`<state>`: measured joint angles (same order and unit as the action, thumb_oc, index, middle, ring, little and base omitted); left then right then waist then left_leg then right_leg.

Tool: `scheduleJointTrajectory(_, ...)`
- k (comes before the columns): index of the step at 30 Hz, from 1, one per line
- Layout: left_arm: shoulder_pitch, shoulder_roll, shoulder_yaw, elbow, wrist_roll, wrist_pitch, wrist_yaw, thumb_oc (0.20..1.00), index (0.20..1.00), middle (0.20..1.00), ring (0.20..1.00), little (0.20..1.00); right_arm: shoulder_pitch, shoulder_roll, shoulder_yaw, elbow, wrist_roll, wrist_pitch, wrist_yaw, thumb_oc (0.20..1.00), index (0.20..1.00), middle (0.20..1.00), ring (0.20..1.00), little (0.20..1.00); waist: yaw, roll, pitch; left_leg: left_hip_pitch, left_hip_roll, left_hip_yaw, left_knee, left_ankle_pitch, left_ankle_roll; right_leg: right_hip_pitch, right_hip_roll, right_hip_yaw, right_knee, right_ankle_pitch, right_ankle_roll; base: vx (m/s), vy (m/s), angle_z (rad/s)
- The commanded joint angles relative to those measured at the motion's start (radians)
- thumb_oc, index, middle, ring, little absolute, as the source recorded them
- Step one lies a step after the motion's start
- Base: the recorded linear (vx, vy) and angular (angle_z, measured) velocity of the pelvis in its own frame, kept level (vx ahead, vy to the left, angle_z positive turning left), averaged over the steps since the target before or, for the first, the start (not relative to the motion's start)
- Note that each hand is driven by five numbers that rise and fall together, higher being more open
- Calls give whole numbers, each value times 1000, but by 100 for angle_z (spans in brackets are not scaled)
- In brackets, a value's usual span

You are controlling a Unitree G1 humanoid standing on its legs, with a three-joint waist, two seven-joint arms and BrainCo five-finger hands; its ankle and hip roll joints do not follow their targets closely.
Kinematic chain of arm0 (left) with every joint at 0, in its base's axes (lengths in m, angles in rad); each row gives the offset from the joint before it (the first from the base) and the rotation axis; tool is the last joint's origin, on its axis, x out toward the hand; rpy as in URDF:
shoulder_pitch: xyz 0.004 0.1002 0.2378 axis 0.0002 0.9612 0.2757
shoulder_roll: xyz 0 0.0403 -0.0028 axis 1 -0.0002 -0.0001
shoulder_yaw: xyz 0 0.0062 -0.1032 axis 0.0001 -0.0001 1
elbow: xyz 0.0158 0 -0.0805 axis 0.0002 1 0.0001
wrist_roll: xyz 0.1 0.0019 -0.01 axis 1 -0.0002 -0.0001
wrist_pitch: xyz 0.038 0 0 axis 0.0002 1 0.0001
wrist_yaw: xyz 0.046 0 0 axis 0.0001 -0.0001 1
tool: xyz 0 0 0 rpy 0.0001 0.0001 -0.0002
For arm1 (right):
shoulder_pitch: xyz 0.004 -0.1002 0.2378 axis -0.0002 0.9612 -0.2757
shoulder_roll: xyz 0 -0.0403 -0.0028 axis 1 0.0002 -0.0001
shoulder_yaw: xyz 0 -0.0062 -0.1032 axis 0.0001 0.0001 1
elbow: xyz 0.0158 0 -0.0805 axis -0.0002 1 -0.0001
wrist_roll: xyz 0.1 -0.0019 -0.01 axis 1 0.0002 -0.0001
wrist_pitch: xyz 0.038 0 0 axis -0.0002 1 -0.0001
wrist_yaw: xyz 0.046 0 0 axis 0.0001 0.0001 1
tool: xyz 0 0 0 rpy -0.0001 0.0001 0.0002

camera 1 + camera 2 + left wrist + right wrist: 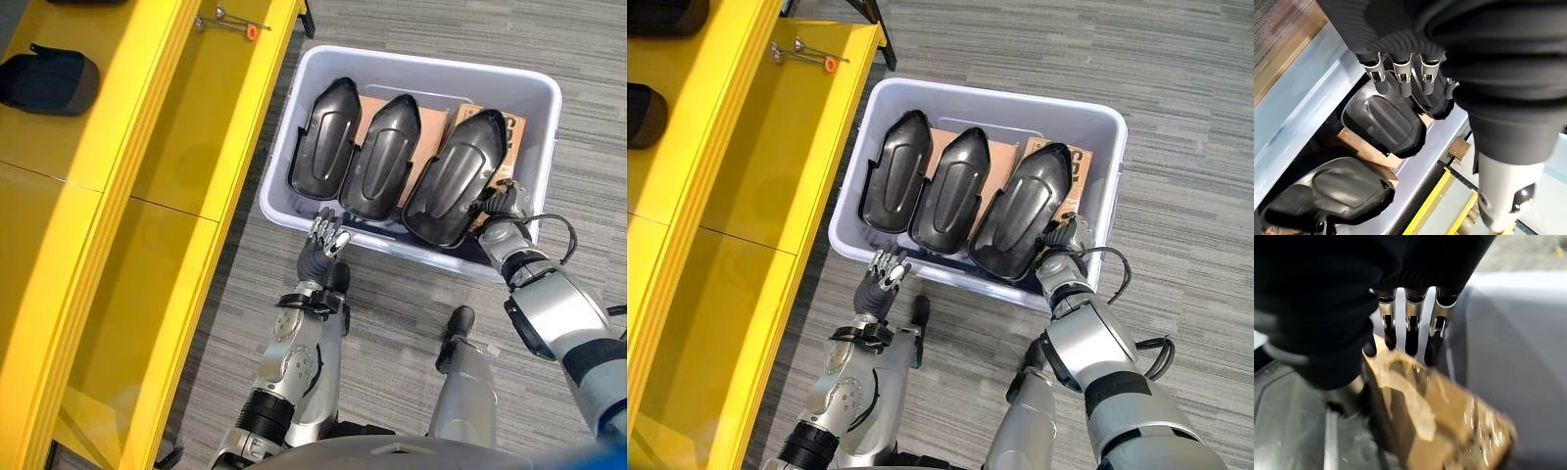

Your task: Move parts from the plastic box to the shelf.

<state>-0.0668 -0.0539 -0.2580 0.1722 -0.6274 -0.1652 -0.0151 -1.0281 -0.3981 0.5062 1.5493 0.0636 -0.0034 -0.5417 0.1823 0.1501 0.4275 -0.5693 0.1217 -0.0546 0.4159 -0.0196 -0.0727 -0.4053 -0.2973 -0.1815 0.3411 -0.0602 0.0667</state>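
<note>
Right hand point(503, 201): I'm inside the plastic box point(509, 88), fingers loose beside the nearest part point(453, 176), nothing gripped yet;
Left hand point(328, 233): relaxed, empty at box rim, ready to steady.

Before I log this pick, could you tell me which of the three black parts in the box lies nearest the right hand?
The rightmost black part; the right hand sits at its near edge.

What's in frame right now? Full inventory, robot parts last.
Plastic box: 1, pale grey, on the carpet beside the shelf.
Black parts: 3, side by side in the box.
Cardboard: brown, under the parts.
Shelf: 1, yellow, left of the box.
Dark parts: 2, on the shelf.
Metal pins with orange tip: on the shelf's far end.
Left robot hand: open, at the box's near rim.
Right robot hand: in the box by the rightmost part.
</note>
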Motion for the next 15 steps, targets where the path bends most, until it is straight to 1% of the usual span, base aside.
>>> scheduleJointTrajectory(1, 9, -157, -52, -80, -34, -51, -5, 1000, 1000, 1000, 1000, 1000, -32, -13, 62, 28, -42, 54, 32, 200, 200, 200, 200, 200, 41, 46, 92, -8, 118, -11, -30, 79, -68, 107, -20, 78, -137, 169, -55, 4, 26, 5)
scheduleJointTrajectory(4, 6, -161, -56, -73, -43, -55, -3, 1000, 1000, 1000, 1000, 1000, -53, -24, 113, 40, -47, 66, 34, 200, 200, 200, 200, 200, 44, 49, 92, -14, 118, -15, -32, 78, -70, 107, -18, 77, -145, 171, -56, 0, 0, 0)
scheduleJointTrajectory(8, 7, -162, -62, -68, -52, -62, -2, 1000, 1000, 1000, 1000, 1000, -62, -28, 121, 42, -37, 73, 37, 200, 200, 200, 200, 200, 43, 50, 92, -15, 120, -17, -36, 76, -70, 106, -16, 77, -148, 171, -56, 0, 0, 0)
scheduleJointTrajectory(15, 26, -154, -64, -61, -67, -73, -12, 1000, 1000, 1000, 1000, 1000, -54, -29, 67, 17, -2, 61, 36, 200, 200, 200, 200, 200, 36, 40, 92, -8, 121, -20, -43, 72, -76, 110, -11, 75, -153, 169, -57, 0, 0, 0)
